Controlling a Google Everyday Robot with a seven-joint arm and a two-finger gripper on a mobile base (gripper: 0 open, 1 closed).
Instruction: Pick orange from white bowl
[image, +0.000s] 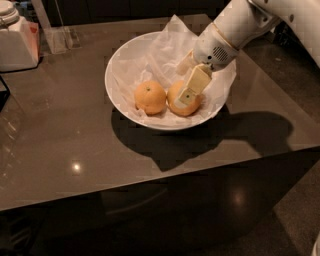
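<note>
While my arm slants down over the white bowl (120, 65), my pincer (188, 91) sits right at the orange (171, 96) just beneath it, open, though closing or not I cannot tell.

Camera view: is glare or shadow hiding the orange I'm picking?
Camera view: no glare on the orange, evenly lit in the white bowl; the gripper itself covers part of it; dark shadow falls on the table beneath the bowl, with one small glare spot nearer the camera.

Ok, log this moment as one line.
jaws: at orange in white bowl | orange: not lifted | other orange: beside it
</note>
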